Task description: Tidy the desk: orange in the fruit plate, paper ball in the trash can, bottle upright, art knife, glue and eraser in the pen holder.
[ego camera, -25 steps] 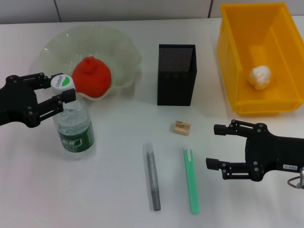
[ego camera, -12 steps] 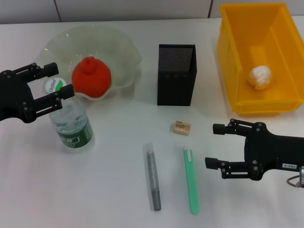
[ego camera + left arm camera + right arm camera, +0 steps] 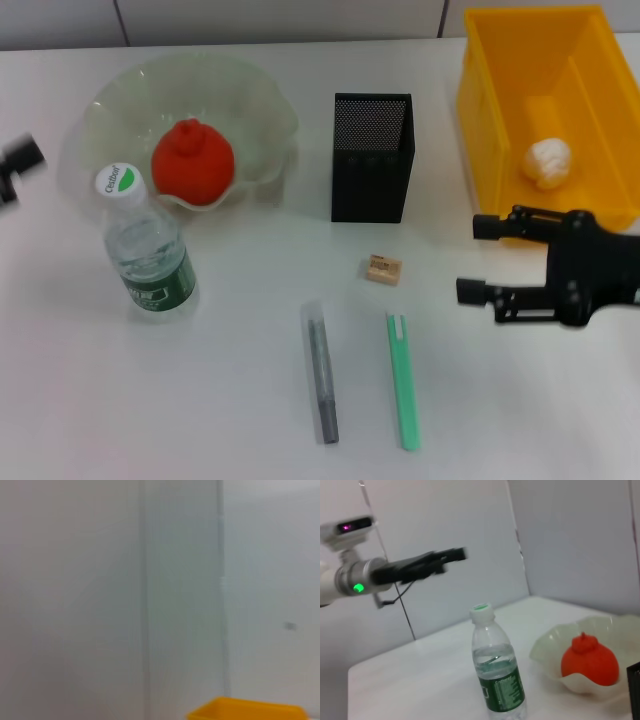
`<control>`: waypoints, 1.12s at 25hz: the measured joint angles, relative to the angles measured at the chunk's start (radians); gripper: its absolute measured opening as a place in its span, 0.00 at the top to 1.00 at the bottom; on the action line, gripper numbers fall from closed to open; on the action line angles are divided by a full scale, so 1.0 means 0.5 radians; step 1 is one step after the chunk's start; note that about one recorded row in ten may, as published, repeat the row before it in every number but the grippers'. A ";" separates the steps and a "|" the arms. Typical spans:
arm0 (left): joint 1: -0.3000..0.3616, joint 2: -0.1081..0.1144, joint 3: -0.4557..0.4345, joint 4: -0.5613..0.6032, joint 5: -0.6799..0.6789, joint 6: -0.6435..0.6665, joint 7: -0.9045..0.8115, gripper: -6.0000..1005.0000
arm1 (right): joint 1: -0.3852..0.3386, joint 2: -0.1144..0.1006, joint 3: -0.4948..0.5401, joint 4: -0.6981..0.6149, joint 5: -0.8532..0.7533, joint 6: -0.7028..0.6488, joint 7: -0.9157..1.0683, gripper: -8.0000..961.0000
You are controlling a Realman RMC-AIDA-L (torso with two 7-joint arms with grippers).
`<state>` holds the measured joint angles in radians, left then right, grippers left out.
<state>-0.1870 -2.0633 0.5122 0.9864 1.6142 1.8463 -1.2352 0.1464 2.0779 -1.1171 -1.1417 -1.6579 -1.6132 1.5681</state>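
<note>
The bottle stands upright on the table, left of centre, with nothing holding it. The orange lies in the clear fruit plate. The paper ball rests in the yellow trash can. The tan eraser lies in front of the black mesh pen holder. Nearer me lie a grey stick in a clear tube, probably the glue, and a green art knife. My left gripper is at the far left edge, open and empty. My right gripper hangs open and empty beside the trash can.
The yellow trash can's corner shows in the left wrist view below a blank wall. In the right wrist view a corner of the pen holder shows. Bare white table surrounds the loose items.
My left gripper has let go of the bottle cap and pulled away to the left, leaving the bottle standing. My right gripper has risen a little.
</note>
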 joint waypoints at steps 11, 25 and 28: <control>-0.032 -0.012 0.414 -0.664 0.427 -0.008 0.591 0.27 | 0.511 0.008 -0.286 -1.345 -1.224 -0.355 1.925 0.13; -0.095 -0.015 0.521 -0.854 0.459 -0.188 0.653 0.27 | 0.899 0.026 -1.351 -0.941 -1.929 -0.098 2.761 0.14; -0.113 -0.015 0.542 -0.856 0.460 -0.212 0.638 0.28 | 0.937 0.028 -1.370 -0.741 -1.860 0.056 2.768 0.14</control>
<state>-0.2437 -2.0709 0.7830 0.5581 1.8440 1.7403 -0.9161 0.6149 2.0918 -1.8022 -1.5123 -2.5878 -1.5854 2.9520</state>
